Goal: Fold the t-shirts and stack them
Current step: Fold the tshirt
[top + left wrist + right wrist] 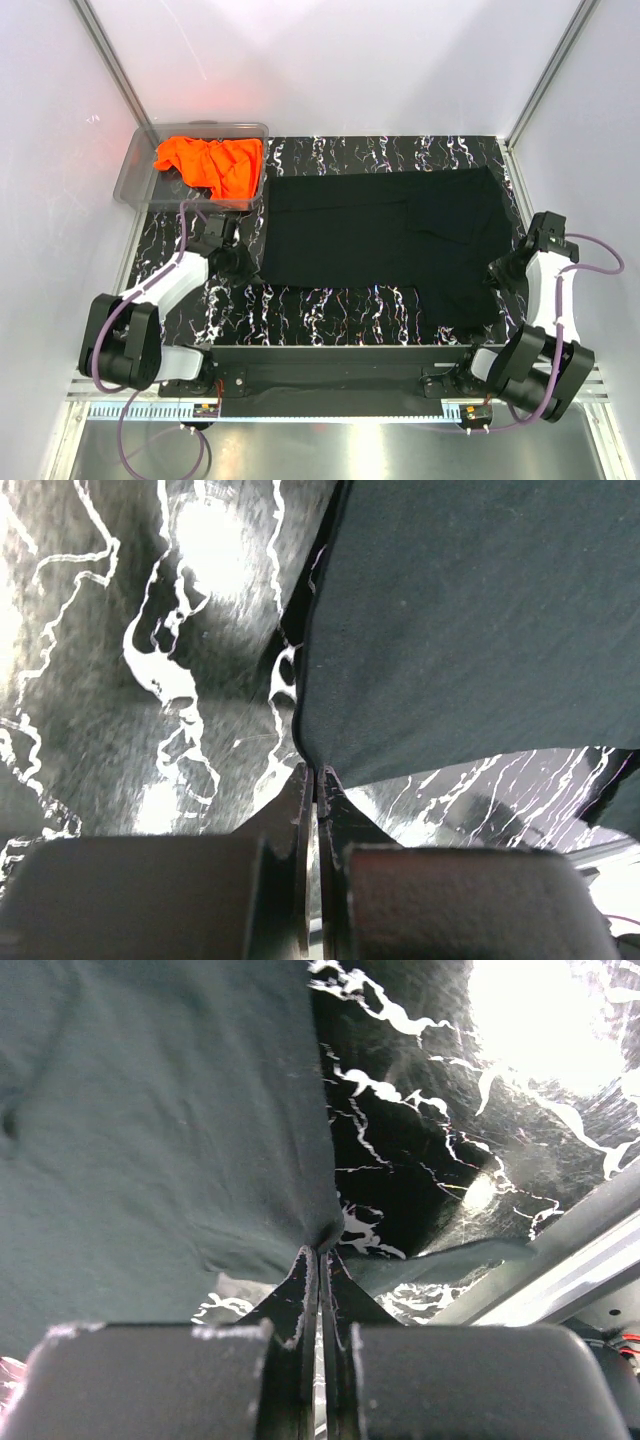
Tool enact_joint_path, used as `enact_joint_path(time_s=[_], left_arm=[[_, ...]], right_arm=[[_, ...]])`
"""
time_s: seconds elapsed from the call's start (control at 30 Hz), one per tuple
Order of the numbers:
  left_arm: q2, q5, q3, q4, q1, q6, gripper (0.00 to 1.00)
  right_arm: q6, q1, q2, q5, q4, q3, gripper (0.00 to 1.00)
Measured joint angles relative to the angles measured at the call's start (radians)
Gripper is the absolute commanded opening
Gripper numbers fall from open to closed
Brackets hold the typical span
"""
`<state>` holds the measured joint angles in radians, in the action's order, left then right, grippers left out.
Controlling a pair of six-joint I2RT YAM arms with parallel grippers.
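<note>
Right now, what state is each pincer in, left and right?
Left pincer: closed, pinching a corner of the black t-shirt.
Right pincer: closed, pinching the black t-shirt's edge.

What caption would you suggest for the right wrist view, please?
The right jaws pinch an edge of the black t-shirt over the marbled table.

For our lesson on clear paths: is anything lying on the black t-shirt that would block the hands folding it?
Nothing visible does. The black t-shirt lies bare, left hand and right hand each pinching an edge. The orange t-shirt sits in the clear bin beside it.
</note>
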<state>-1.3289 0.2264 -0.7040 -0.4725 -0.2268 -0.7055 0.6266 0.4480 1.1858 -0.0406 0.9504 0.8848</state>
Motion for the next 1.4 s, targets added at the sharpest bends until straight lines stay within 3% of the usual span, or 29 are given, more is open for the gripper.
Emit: enact_joint_path(time_s=[0.43, 1.1, 1.4], left_arm=[[0.016, -0.018, -0.041, -0.092, 0.0, 0.053, 0.0], [-0.439, -0.086, -0.595, -0.129, 0.023, 0.072, 0.0], [-0.547, -0.104, -0.748, -0.136, 0.047, 0.045, 0.0]], right_arm=[[-0.013, -0.024, -0.022, 0.032, 0.053, 0.117, 0.0], [-0.047, -0.048, 0.446, -0.109, -0.115, 0.483, 0.0], [-0.05, -0.056, 0.66, -0.186, -0.124, 0.703, 0.0]])
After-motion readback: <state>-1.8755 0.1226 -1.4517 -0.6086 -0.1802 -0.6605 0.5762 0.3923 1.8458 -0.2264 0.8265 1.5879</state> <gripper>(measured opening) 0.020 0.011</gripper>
